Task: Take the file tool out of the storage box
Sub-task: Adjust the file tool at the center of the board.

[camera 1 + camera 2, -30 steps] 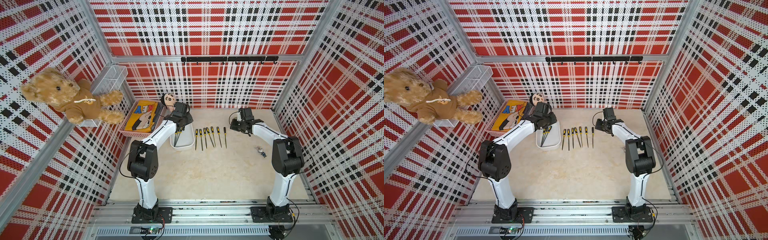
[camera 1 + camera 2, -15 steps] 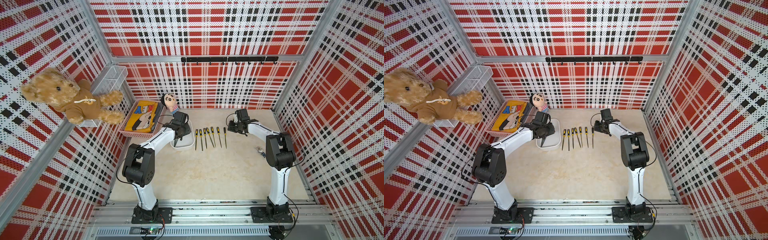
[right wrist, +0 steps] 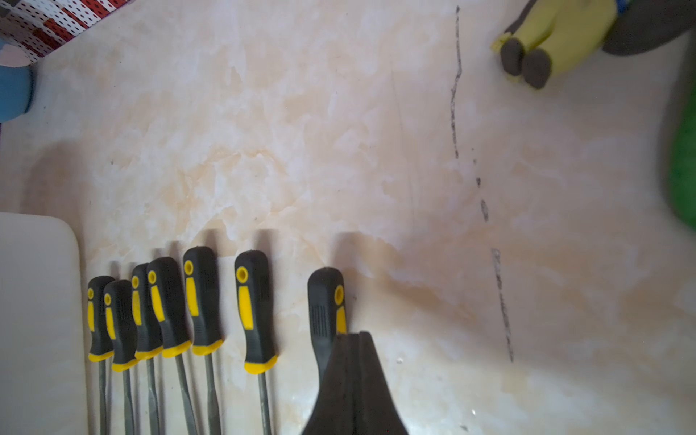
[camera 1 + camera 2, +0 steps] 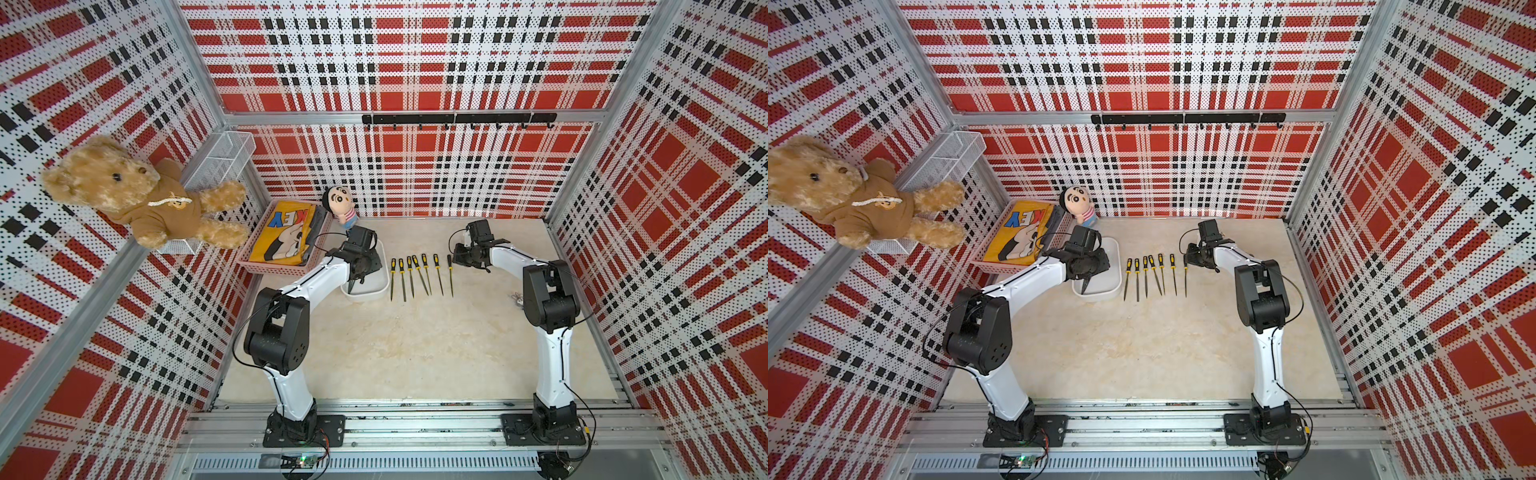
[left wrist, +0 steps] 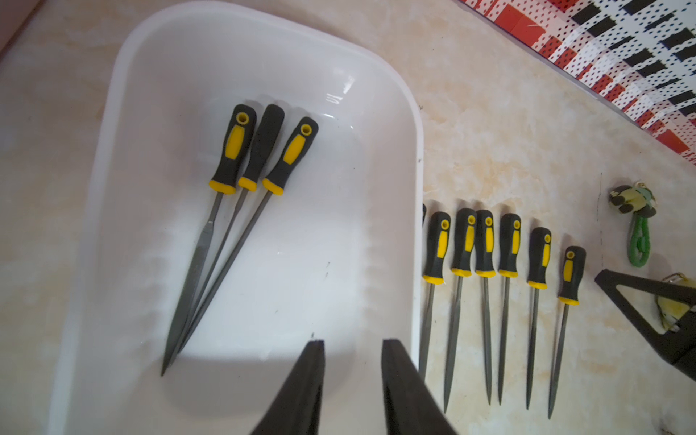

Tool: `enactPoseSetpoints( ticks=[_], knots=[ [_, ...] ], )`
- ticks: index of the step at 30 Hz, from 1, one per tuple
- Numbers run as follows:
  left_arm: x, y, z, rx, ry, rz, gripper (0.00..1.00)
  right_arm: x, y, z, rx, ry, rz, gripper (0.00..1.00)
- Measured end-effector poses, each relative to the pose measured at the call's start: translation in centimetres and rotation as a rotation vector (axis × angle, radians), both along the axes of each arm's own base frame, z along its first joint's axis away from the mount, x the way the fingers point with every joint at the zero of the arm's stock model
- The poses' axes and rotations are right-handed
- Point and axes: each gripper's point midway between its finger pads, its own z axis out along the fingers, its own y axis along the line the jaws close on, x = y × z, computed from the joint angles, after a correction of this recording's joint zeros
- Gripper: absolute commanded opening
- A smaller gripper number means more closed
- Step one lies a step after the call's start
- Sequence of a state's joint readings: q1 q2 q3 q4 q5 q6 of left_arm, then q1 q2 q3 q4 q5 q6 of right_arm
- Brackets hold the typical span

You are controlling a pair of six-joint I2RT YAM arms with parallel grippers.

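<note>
White storage box (image 5: 301,263) with three files (image 5: 260,150)

- yellow printed item (image 4: 284,237) lying in the pink basket (image 4: 274,269), left of centre in both top views: large blue and red letters "key", upside down to the camera.
- teddy bear (image 4: 124,187), upper left: emblem on its brown hoodie too small to read.

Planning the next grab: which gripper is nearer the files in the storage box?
Left. Left gripper is over the storage box, near the files; right gripper is outside, at the row's last file.
</note>
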State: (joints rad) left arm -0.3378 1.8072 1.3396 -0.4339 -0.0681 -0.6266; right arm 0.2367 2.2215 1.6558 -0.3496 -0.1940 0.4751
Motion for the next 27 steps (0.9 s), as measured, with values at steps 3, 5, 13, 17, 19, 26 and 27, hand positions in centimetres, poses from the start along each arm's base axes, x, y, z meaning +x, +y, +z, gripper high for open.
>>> enactPoseSetpoints(
  ticks=[3, 5, 13, 17, 19, 26, 27],
  knots=[
    [0.0, 0.0, 0.0, 0.000, 0.000, 0.000, 0.34, 0.3, 0.5, -0.1, -0.002, -0.005, 0.010, 0.00],
    [-0.1, 0.0, -0.1, 0.001, 0.002, 0.000, 0.34, 0.6, 0.9, -0.1, -0.002, -0.009, 0.018, 0.00],
    [-0.6, 0.2, -0.9, 0.009, 0.022, -0.001, 0.34, 0.7, 2.5, -0.6, -0.006, -0.009, 0.046, 0.00],
    [-0.8, 0.3, -1.3, 0.013, 0.030, -0.002, 0.34, 0.6, 2.8, -0.5, -0.007, -0.011, 0.052, 0.01],
    [-0.8, 0.3, -1.3, 0.014, 0.031, -0.002, 0.34, 0.5, 3.1, -0.5, -0.009, -0.010, 0.059, 0.02],
    [-1.1, 0.4, -1.7, 0.017, 0.041, -0.002, 0.34, 0.3, 3.4, -0.7, -0.022, -0.007, 0.064, 0.35],
    [-1.1, 0.4, -1.7, 0.017, 0.041, -0.002, 0.34, 0.3, 3.4, -0.7, -0.028, -0.009, 0.066, 0.37]
  ],
)
